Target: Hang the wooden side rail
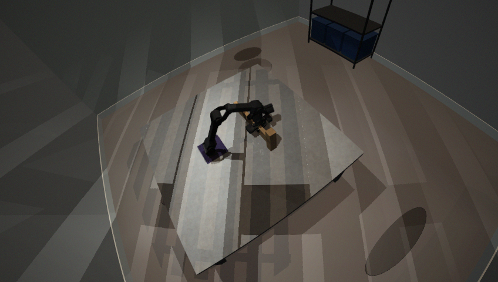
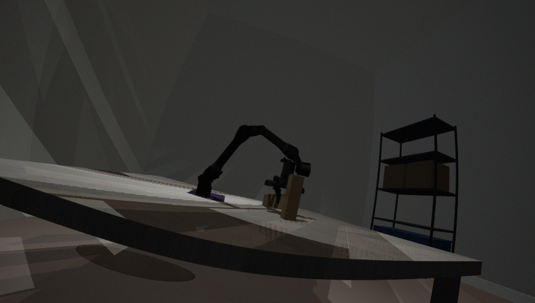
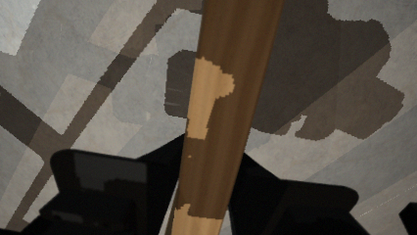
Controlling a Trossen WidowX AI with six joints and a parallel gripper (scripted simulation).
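Observation:
The wooden side rail (image 1: 241, 111) (image 2: 267, 200) (image 3: 232, 93) runs from the back left towards the headboard post (image 1: 271, 140) (image 2: 292, 197), an upright wooden block on the table. The rail's near end is right by the post in the top and exterior views. Its far end is low, at or close to the table top. My gripper (image 1: 259, 126) (image 2: 277, 197) (image 3: 206, 140) is shut on the rail, with one finger on each side, a short way back from the post. The hooks, the pins and the slot are hidden or too small to see, so I cannot tell whether they are engaged.
The arm's purple base plate (image 1: 222, 148) (image 2: 218, 197) is on the table (image 1: 209, 223) (image 2: 210, 240), left of the rail. A shelf rack (image 1: 346, 19) (image 2: 417, 191) with boxes stands on the floor beyond the table.

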